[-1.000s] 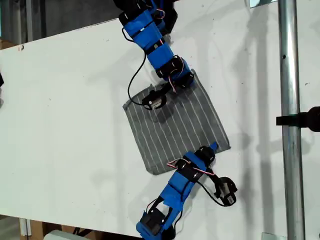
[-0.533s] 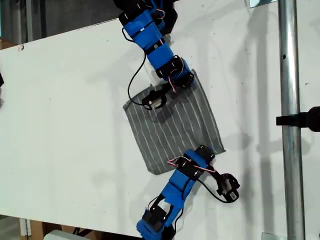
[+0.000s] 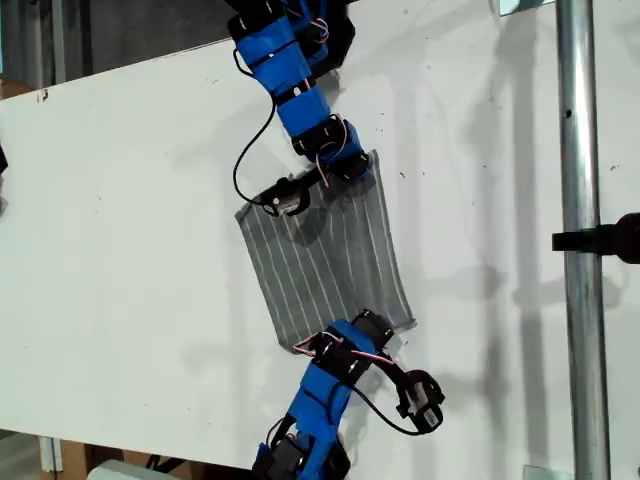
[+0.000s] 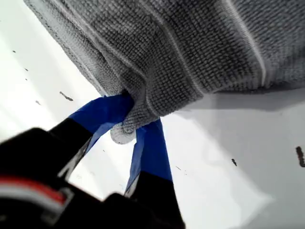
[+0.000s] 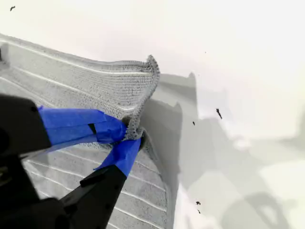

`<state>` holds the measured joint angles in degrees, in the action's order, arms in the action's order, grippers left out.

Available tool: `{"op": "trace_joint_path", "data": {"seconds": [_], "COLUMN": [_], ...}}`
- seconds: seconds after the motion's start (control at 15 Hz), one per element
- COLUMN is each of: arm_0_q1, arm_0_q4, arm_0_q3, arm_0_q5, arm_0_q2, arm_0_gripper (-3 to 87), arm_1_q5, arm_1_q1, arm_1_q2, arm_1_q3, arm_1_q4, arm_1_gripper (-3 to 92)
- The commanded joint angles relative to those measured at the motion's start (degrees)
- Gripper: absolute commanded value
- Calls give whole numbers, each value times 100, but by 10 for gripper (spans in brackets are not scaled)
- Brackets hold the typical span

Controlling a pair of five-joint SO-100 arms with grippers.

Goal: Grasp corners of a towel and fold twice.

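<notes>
Note that the towel is partly lifted off the desk between the two arms, near the middle of the exterior view, with its stripes running roughly from one arm to the other. My first gripper has its blue fingers nearly closed, pinching one corner of the cloth; judged by the bare desk beneath its camera, this is the arm at the bottom of the exterior view. My second gripper is likewise nearly closed on the hemmed corner nearest the arm at the top of that view, and the hem beside it stands up off the desk. Both held corners sit on the edge at the exterior view's right. The two free corners lie toward the exterior view's left, well apart from either gripper. In my judgement, you should carry the held edge across the stripes toward that free edge. Keep both arms level, or the fold will skew.
</notes>
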<state>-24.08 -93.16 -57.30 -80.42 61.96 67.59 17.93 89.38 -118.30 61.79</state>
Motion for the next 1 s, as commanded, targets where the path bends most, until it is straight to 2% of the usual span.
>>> {"op": "trace_joint_path", "data": {"seconds": [0.0,0.07,0.2,0.33,0.53,0.87,0.93], "arm_0_q1": [-35,-53,-185,-237,-211,-88,-53], "arm_0_q4": [-132,-88,-79,-79,-88,1230,1274], "arm_0_q3": [-44,246,642,642,571,940,1151], "arm_0_q5": [-9,9,-176,-123,44,290,387], "arm_0_q2": [193,-149,-202,246,694,-914,-1266], "arm_0_gripper": [-30,-24,228,307,311,289,286], "arm_1_q5": [-114,-114,-114,-132,-149,-149,-149], "arm_1_q1": [-35,-18,-9,-35,-53,-62,-79], "arm_1_q2": [211,220,229,246,264,264,264], "arm_1_q3": [-18,-18,-62,-62,-62,-132,-132], "arm_1_q4": [26,9,18,9,-9,-281,-299], "arm_1_gripper": [-2,-2,-2,-2,-2,-2,-2]}}
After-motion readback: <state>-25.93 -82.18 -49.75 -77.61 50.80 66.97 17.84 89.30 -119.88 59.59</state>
